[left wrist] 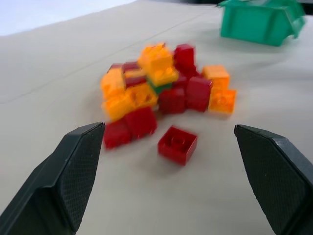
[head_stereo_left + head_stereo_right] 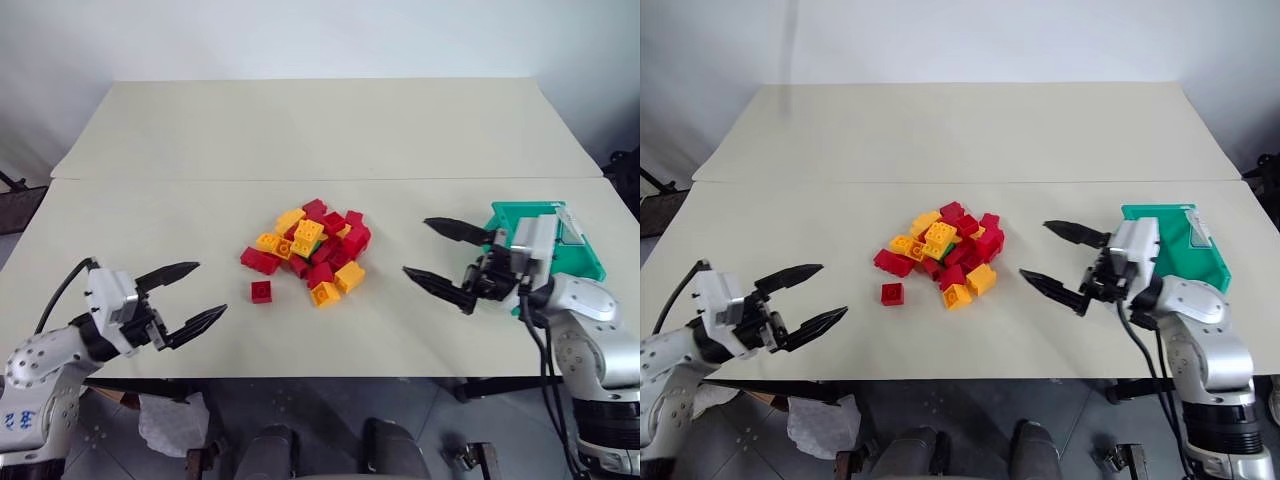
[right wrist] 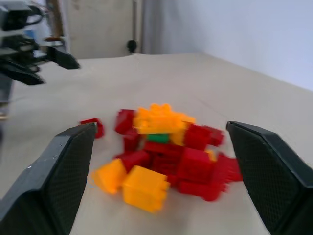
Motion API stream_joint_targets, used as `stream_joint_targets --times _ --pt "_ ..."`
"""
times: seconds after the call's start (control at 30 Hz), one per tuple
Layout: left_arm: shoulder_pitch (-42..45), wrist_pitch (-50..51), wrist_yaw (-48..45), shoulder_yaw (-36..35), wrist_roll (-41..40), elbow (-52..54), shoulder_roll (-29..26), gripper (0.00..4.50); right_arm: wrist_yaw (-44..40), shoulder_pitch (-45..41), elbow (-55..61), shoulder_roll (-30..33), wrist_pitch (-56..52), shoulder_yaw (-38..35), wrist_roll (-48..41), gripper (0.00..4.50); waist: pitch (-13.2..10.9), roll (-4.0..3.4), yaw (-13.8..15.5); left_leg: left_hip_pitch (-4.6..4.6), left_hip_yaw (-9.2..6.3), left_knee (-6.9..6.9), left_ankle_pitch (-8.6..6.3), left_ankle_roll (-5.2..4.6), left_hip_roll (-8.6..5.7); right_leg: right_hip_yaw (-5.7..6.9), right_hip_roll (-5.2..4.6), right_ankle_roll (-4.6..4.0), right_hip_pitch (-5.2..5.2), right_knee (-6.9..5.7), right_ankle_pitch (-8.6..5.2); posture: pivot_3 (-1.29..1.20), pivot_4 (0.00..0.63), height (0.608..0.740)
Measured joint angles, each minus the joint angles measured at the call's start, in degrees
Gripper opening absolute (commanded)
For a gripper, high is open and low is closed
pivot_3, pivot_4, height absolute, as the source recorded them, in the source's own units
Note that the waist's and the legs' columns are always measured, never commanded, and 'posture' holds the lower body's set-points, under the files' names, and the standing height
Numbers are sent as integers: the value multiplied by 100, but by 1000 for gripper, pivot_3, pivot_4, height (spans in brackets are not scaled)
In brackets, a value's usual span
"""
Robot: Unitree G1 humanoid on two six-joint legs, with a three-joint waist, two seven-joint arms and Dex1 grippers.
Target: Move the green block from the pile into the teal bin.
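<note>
Fingers (image 2: 442,229) spread; green block (image 3: 158,138) half-buried under pile (image 2: 312,250).

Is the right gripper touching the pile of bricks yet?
Apart. The left eye view shows bare table between the right gripper and the pile.

The pile (image 2: 312,250) sits in the middle of the counter (image 2: 300,130). The bin (image 2: 575,250) sits at its right edge.

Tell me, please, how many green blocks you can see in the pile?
1: the green block sits half buried mid-pile, under a yellow brick. Others may lie hidden beneath.
</note>
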State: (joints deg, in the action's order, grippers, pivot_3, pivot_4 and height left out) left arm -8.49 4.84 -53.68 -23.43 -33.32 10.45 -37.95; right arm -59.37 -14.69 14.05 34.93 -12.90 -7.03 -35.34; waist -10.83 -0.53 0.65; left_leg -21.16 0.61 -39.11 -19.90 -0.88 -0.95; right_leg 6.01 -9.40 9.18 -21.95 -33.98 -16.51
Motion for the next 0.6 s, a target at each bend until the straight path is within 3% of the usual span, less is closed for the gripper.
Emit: stream_joint_targets --times 0.33,0.6 --pt "-224 98 110 -211 -94 211 151 4500 207 -1113 -270 -410 -736 1225 487 164 1 2 13 -2 -6 -2 -1 1 9 0 -1 -2 -3 -4 1 0 150 740" --pt "-131 287 352 38 -175 742 370 4500 647 -2330 -1662 -1537 -1062 2508 1640 74 2 3 -112 -10 2 -2 -1 6 0 -6 -1 -4 -43 -57 1 0 150 740"
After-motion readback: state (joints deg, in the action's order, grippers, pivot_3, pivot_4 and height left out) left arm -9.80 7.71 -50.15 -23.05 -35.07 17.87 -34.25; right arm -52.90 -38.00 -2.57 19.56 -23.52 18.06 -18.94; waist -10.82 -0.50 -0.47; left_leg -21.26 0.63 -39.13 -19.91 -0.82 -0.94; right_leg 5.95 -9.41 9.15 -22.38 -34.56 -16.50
